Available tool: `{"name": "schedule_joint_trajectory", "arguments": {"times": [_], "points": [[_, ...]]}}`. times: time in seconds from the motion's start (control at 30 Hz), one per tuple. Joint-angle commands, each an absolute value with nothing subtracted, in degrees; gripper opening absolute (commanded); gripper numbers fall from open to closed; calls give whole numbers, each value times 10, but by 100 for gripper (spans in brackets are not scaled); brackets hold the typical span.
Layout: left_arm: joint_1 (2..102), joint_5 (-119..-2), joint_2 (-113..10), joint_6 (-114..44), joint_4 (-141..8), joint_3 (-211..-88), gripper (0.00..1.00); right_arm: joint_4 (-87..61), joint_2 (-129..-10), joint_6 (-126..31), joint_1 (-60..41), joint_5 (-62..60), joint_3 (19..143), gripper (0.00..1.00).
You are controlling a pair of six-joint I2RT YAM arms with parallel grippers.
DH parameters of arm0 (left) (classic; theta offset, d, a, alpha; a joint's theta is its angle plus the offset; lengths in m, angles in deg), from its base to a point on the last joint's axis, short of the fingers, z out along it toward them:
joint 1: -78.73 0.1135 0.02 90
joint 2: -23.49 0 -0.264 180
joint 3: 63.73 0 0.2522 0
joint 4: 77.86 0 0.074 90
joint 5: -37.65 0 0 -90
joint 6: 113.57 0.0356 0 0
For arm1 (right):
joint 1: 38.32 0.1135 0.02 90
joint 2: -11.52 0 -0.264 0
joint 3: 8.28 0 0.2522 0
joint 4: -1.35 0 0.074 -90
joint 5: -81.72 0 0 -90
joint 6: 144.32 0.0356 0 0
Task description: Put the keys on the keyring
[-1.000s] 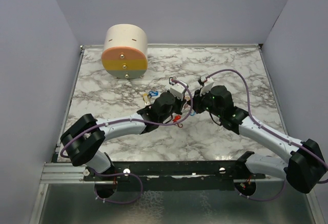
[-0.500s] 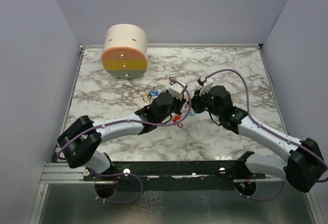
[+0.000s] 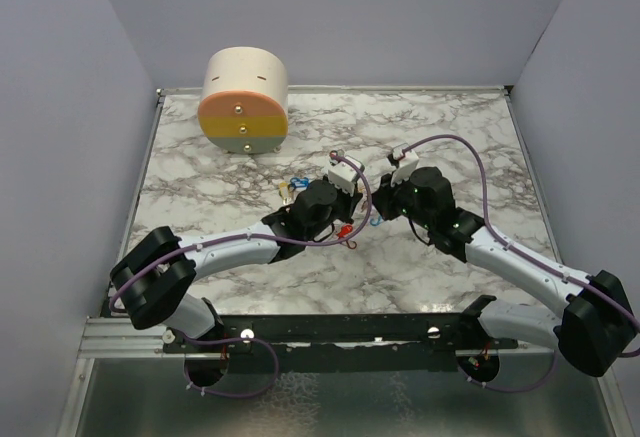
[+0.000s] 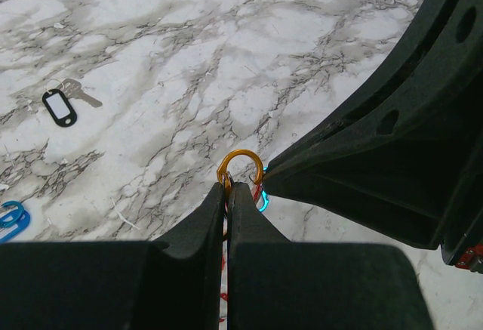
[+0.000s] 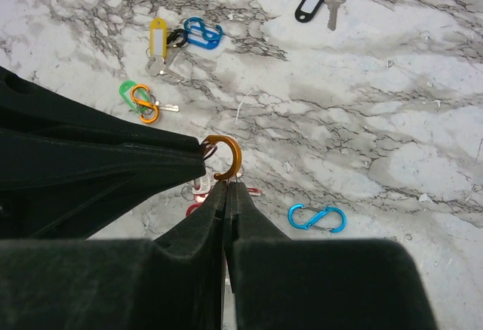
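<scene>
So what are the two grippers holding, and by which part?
The right gripper holds the orange clip by one open end, the left gripper a thin reddish ring at the clip's other end.

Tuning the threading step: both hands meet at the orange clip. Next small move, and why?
The right hand is shut on the orange clip, at one end of its loop; the left hand is shut on a small reddish ring at the other end. I'd probably hold the right still and ease the left slightly along the loop to feed that ring on.
</scene>
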State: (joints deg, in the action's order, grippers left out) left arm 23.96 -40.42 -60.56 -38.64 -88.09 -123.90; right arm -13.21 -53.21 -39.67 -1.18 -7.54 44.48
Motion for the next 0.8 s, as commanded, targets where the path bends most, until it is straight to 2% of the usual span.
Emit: {"name": "schedule_joint_trajectory", "arguments": {"times": [0.0,0.47,0.77], "points": [[243,-416,-605,-388,-881,-1247,0,-116,-521,-408,-10,-71,443,1],[247,-431,-635,-385,-880,-1277,0,-113,-525,-418,-10,-36,441,1],[247,-442,-631,-388,-878,-1270,0,-115,-517,-411,-10,-62,443,1]]}}
